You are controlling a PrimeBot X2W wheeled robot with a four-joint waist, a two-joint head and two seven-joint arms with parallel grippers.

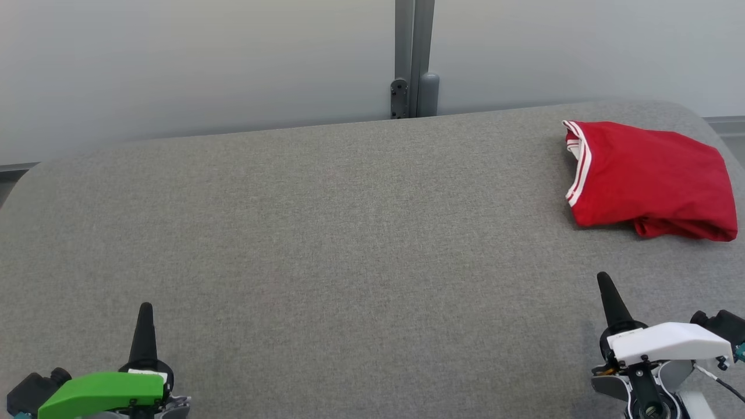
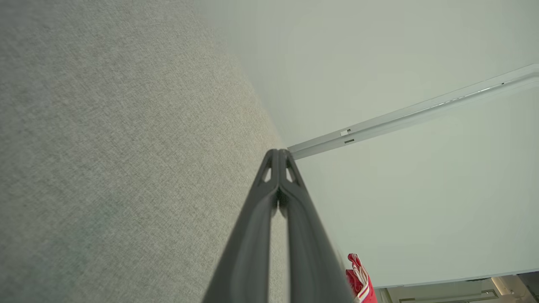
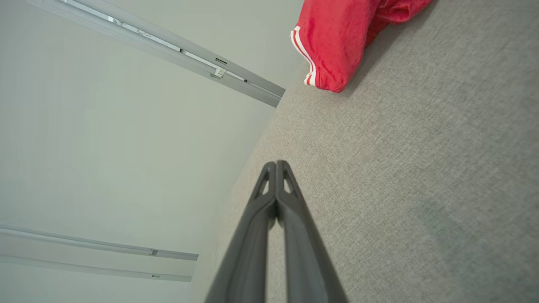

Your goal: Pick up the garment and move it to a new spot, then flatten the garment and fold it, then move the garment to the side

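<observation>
A red garment with white trim lies folded in a bundle at the far right of the grey fabric surface. It also appears at the top of the right wrist view as the garment, and a sliver of the garment peeks out at the bottom of the left wrist view. My left gripper sits at the lower left, shut and holding nothing. At the lower right my right gripper is shut too, empty, a little in front of the garment. Both fingertip pairs meet, as seen at the left gripper and the right gripper.
A pale wall with a grey vertical post stands behind the surface's far edge. The surface rounds off at its far left and far right corners, and the garment lies close to the right edge.
</observation>
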